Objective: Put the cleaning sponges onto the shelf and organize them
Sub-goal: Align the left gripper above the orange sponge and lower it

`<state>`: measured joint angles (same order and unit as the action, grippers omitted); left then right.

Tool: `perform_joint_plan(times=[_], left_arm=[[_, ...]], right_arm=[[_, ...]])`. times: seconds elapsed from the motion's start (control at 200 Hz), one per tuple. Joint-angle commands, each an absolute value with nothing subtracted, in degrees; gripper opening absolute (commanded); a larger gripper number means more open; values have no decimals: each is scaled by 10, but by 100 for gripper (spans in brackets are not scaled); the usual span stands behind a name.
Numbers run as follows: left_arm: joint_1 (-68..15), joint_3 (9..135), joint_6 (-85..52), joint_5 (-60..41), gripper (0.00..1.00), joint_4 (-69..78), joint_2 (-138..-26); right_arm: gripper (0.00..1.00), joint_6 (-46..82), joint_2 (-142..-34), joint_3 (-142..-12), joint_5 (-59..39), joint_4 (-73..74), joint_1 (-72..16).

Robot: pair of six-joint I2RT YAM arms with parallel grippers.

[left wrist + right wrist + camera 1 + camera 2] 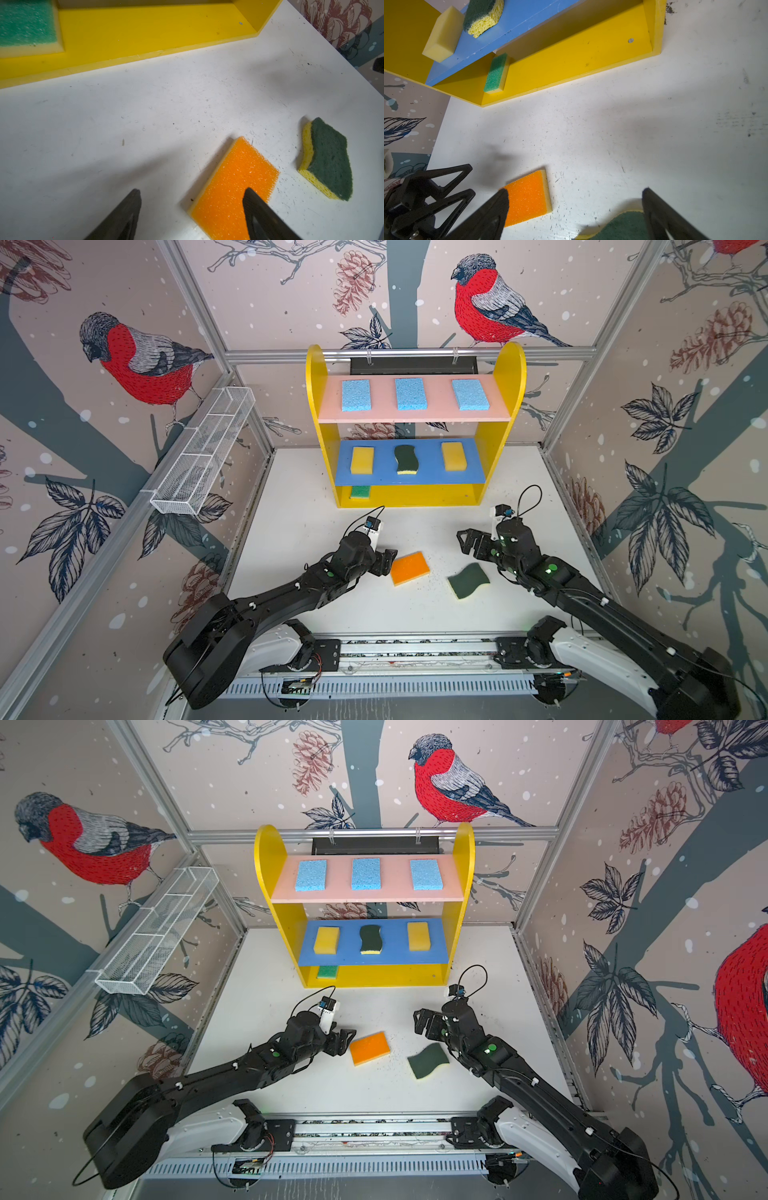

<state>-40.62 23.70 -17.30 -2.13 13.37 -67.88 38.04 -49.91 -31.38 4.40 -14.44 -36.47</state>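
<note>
Cleaning sponges: seven are on the shelf [509, 377] and two are on the table [291, 539].

In both top views the pink top board [415, 416] carries three light-blue sponges [410, 393] in a row, set apart from one another. The blue middle board [424, 475] carries two yellow blocks [362, 460], one towards each end, with a dark-green scourer [405, 459] between them. A green-topped sponge [360, 491] lies at the left end of the yellow bottom board [415, 495]. The orange-topped sponge [409, 568] and a second scourer [468, 580] lie flat on the table in front of the shelf, near each other but not touching. The left gripper [386, 562] sits just beside the orange-topped sponge's left edge. The right gripper [465, 541] hangs behind the second scourer.

Left wrist view: the left gripper [190, 190] has its jaws spread wide and grips nothing. One finger [259, 214] overlaps the orange-topped sponge [232, 182]; contact cannot be told. The second scourer [330, 160] lies apart, green face up.

Right wrist view: the right gripper [575, 191] has its jaws fully spread and holds nothing. The second scourer [623, 226] shows at the frame edge between the fingers. The left gripper [471, 178] is near the orange-topped sponge [529, 195].
</note>
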Motion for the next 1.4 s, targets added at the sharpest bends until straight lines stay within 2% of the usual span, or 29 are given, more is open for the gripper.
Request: perform_joint_plan(times=[0.0, 0.355, 1.106, 1.396], left_arm=[[-406, 237, -160, -58, 78, 148, -695], [-406, 214, -181, -146, 78, 176, -713], [-408, 241, -149, -200, 80, 192, -785], [-449, 248, -133, -177, 79, 133, -763]], right_arm=[[100, 392, -498, -309, 51, -142, -365], [99, 395, -498, -297, 43, -131, -367], [100, 407, -475, -279, 36, -129, -371], [100, 413, -461, -267, 38, -127, -373]])
